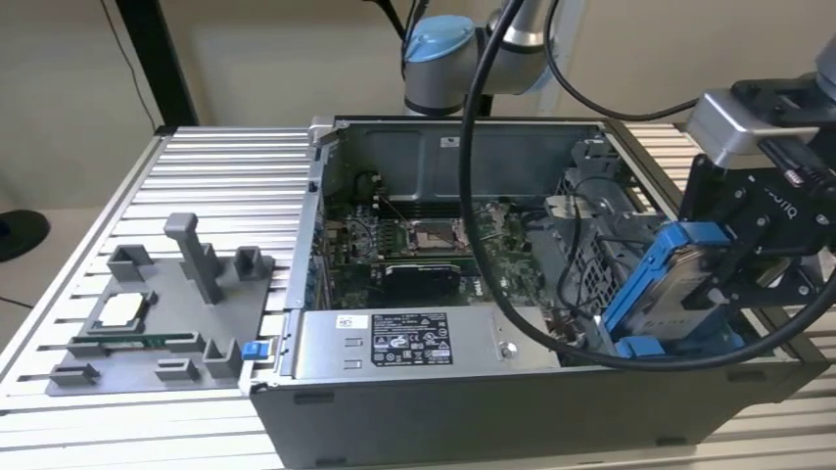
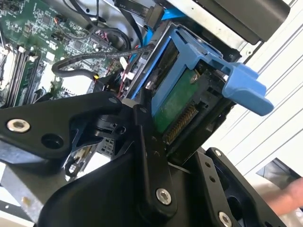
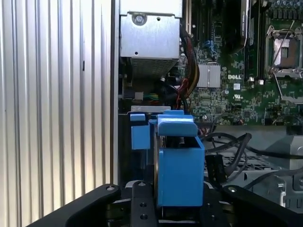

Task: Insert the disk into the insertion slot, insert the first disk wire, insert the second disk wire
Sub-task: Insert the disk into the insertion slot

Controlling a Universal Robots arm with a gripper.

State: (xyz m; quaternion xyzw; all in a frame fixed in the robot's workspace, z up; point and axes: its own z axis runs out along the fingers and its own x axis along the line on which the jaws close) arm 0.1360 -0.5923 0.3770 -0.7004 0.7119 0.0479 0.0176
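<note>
I have the black gripper point(image 1: 716, 282) at 3 o'clock in the exterior view, and its fingers point(image 2: 146, 125) are clamped tight on the disk point(image 1: 682, 286), the flat silver-grey hard drive clipped in a bright blue plastic carrier frame. The disk hangs tilted over the 3 o'clock edge of the open grey computer case point(image 1: 432, 401). Its lower blue end is down at the case wall, just beside the perforated metal drive cage point(image 1: 590, 269). In the second wrist view I see the drive's green circuit board and its row of gold contacts between the fingers, with the carrier's blue tab sticking out past them. Loose black cables point(image 2: 83, 64) lie over the green motherboard point(image 2: 42, 28) near the disk; I can't tell whether any touch it. In the first wrist view the blue carrier stands upright between both fingers. The grey labelled power-supply box point(image 1: 392, 341) sits at 6 o'clock in the case. Out at 9 o'clock, a grey plastic fixture tray point(image 1: 144, 328) rests on the ribbed aluminium surface point(image 1: 222, 166), well apart from the gripper.
</note>
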